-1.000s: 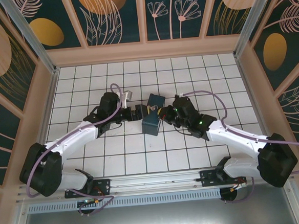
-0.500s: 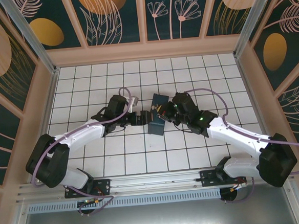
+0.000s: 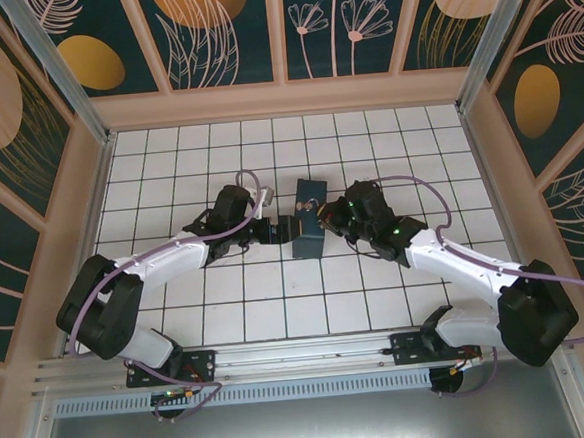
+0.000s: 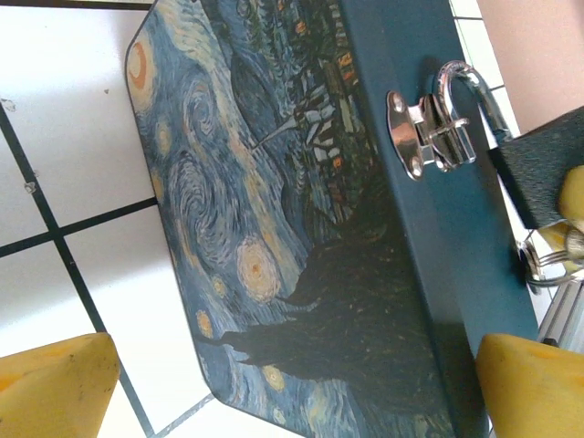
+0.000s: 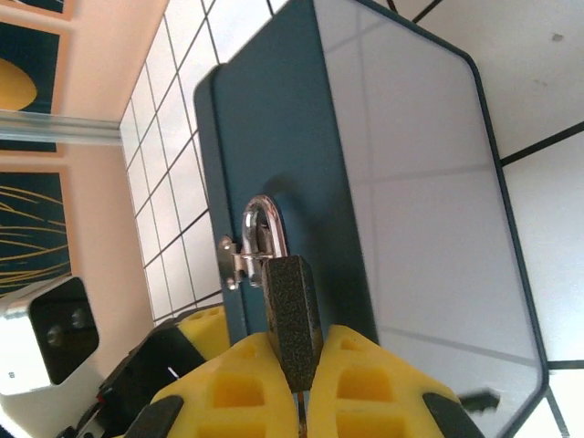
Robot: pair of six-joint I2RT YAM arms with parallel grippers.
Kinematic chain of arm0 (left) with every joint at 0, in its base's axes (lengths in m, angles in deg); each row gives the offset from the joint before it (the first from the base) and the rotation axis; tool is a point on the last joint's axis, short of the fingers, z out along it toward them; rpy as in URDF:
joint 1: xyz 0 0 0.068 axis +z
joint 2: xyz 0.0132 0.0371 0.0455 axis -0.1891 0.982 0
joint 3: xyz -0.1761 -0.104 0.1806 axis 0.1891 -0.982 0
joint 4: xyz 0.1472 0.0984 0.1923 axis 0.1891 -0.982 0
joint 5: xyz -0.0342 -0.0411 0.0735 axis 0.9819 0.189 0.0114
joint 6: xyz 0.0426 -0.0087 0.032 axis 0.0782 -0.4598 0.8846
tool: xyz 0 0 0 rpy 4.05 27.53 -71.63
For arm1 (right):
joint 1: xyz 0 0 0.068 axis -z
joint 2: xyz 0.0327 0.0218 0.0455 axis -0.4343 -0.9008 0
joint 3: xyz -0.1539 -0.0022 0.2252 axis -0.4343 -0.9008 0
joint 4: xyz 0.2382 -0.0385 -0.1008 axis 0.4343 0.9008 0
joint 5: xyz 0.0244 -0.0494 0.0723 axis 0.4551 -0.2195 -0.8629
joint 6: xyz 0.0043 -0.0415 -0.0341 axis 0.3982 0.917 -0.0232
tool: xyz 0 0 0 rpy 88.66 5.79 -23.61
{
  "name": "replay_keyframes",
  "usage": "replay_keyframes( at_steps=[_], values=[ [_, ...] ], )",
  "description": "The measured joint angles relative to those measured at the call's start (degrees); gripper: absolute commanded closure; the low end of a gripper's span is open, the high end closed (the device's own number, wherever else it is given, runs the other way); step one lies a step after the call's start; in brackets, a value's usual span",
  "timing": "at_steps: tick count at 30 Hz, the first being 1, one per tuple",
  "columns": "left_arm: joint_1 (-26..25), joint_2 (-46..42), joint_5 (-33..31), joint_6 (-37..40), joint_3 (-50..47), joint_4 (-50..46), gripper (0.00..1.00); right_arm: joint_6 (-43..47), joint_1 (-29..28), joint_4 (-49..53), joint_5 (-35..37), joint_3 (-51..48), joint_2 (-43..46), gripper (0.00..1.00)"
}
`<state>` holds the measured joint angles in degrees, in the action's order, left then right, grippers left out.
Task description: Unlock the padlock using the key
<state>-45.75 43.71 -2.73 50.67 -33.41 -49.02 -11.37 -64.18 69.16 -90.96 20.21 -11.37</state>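
The small dark padlock [image 5: 292, 315] hangs by its thin shackle [image 5: 263, 219] from the hasp [image 4: 429, 132] of the blue Starry Night tin box [image 4: 274, 210]. My right gripper [image 5: 294, 356] is shut on the key in the padlock, yellow fingers [image 5: 237, 388] on either side. A silvery key ring [image 4: 545, 260] shows just under the padlock; the key blade is hidden in the padlock. My left gripper [image 4: 297, 388] is open, its yellow fingers [image 4: 55, 388] straddling the box's painted face. From above, both grippers flank the box [image 3: 307, 223], left gripper [image 3: 276, 228] and right gripper [image 3: 324, 215].
The box stands on a white tiled table [image 3: 248, 302] at mid-table. Patterned walls [image 3: 279, 29] with a pale wooden frame enclose the table on three sides. Purple cables loop over both arms.
My left gripper has moved right, up to the box. The box has shifted slightly right and back and turned, with the right gripper still on the key.
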Motion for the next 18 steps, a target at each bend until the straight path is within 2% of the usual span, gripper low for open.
replay_keyframes(
  at_steps=[10,18],
  values=[
    [0.02,1.38,1.40,0.04,0.22,1.55,0.02,4.94,1.29,2.23,-1.84,2.99,-2.75,1.00],
    [0.02,2.34,3.23,0.07,0.63,1.81,0.01,9.16,-2.64,5.16,3.80,7.93,-6.71,1.00]
  ],
)
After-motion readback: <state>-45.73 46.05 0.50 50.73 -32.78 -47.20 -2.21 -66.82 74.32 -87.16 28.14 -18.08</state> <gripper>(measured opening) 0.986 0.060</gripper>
